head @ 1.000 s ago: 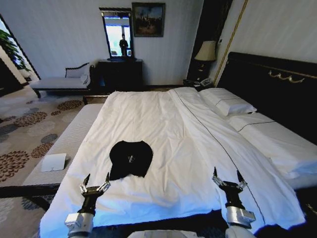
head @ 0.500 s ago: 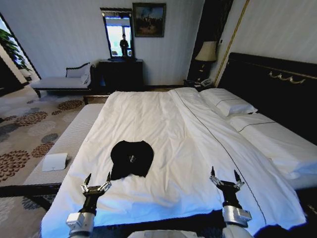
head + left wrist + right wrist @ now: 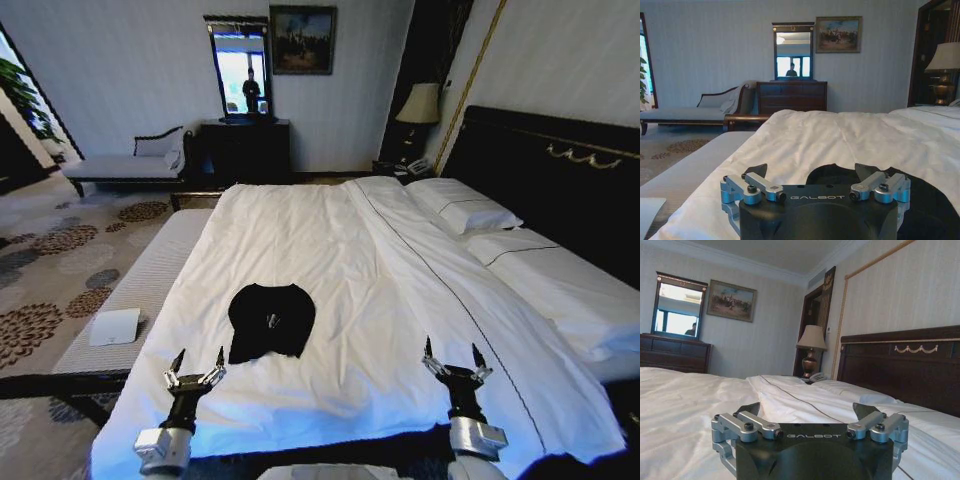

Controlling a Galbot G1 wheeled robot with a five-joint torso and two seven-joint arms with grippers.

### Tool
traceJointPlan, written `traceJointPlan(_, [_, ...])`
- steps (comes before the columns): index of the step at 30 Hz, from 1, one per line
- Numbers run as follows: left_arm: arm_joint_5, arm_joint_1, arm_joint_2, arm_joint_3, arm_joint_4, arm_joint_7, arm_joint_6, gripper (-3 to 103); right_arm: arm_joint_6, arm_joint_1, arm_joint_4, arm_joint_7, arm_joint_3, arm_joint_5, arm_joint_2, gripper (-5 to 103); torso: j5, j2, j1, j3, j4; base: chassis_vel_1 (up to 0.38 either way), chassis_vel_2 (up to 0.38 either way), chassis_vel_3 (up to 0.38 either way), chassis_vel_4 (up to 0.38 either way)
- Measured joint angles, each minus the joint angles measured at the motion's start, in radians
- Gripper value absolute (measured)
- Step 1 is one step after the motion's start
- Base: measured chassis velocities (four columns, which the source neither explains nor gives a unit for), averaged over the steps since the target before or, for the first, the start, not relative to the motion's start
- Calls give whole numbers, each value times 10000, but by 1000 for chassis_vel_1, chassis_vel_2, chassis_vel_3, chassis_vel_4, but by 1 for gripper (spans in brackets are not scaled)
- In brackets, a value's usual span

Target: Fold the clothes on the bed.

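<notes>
Left gripper (image 3: 195, 364): fingers apart, T-shirt (image 3: 270, 320) just beyond them (spread flat).
Right gripper (image 3: 449, 356): fingers apart, over bare bed (image 3: 380, 290).

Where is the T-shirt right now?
In the head view, the T-shirt lies on the bed, near its foot, just ahead of the left tool.

The bed (image 3: 400, 270) is wide, dressed in a white duvet that reaches its foot edge, with a dark headboard (image 3: 540, 170) along its head end. 1 black T-shirt (image 3: 270, 320) lies spread flat on the duvet near the foot edge, toward the side that faces the bench. 2 white pillows (image 3: 465, 210) lie side by side against the headboard. A thin dark seam runs down the duvet from the pillows toward the foot edge.
</notes>
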Motion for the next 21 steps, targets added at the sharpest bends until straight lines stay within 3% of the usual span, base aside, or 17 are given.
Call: traceJointPlan(21, [-4, 79, -48, -145, -16, -19, -18, 98, 8, 53, -129, 2, -174, -256, -8, 100, 1, -1, 0, 0, 0, 19, 41, -11, -40])
